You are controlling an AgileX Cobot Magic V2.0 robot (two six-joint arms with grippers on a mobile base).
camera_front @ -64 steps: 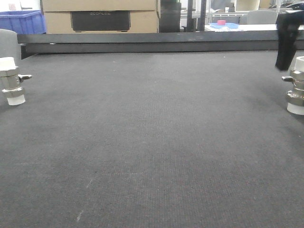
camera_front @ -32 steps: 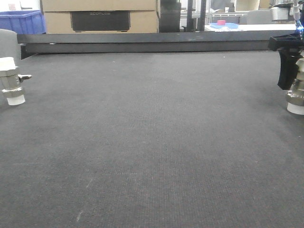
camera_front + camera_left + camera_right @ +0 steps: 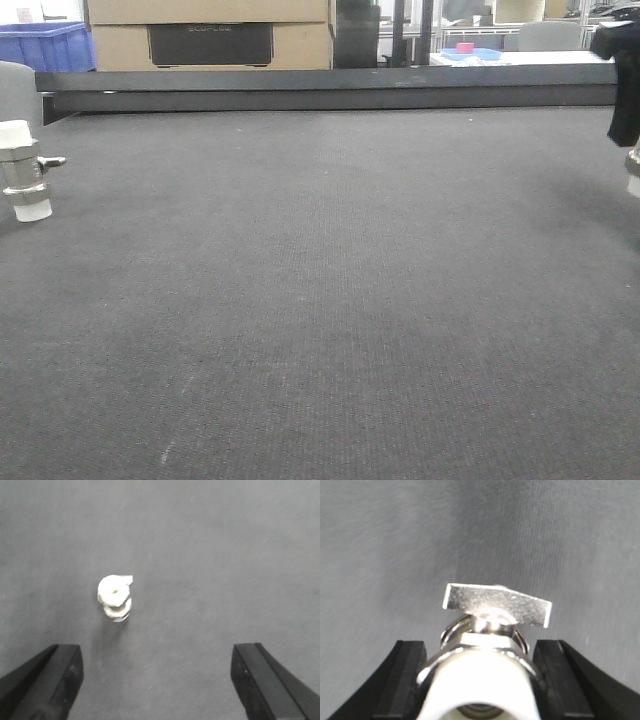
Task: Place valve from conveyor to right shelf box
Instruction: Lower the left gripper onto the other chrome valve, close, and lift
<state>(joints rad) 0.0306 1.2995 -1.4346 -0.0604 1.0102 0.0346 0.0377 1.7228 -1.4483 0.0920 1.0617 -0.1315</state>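
Between the black fingers of my right gripper sits a metal valve with a white cap and a flat silver handle; the gripper is shut on it. The front view shows this gripper at the far right edge, with the valve's lower end hanging clear of the dark grey conveyor. A second valve stands upright on the belt at the far left. It also shows in the left wrist view as a valve ahead of my open left gripper. The right shelf box is out of view.
The conveyor's black side rail runs along the far edge. Behind it stand a cardboard box, a blue crate at the far left and a white table with a blue tray at the back right.
My right gripper came down around the right valve, shut on it and lifted it off the belt, up and to the right. The left valve has not moved.
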